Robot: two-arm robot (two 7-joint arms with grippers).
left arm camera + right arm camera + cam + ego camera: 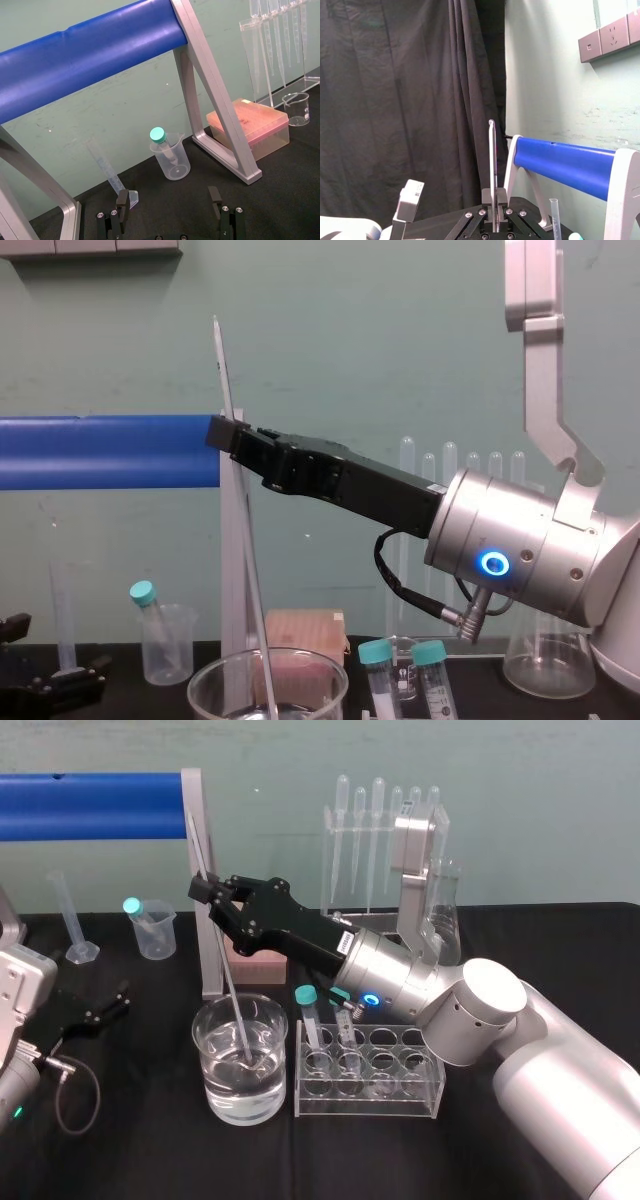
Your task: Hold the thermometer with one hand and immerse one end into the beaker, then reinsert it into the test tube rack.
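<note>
Holding thermometer (pixel 225 970) pinched tight in right gripper (pixel 207 890), tip sunk in beaker (pixel 270 1100). Risk of snapping against its rim if lifted aslant, or slipping. Parked at left: left gripper (pixel 108 1003), jaws apart.

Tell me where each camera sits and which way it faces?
Head: up high, looking down at the beaker; the right gripper holds the thermometer in it.
Chest: lower, looking across the table; shares that gripper and thermometer with the head view.
Left wrist: behind the open left gripper, facing the blue bar.
Right wrist: behind the right gripper, looking along its fingers at the thermometer.
</note>
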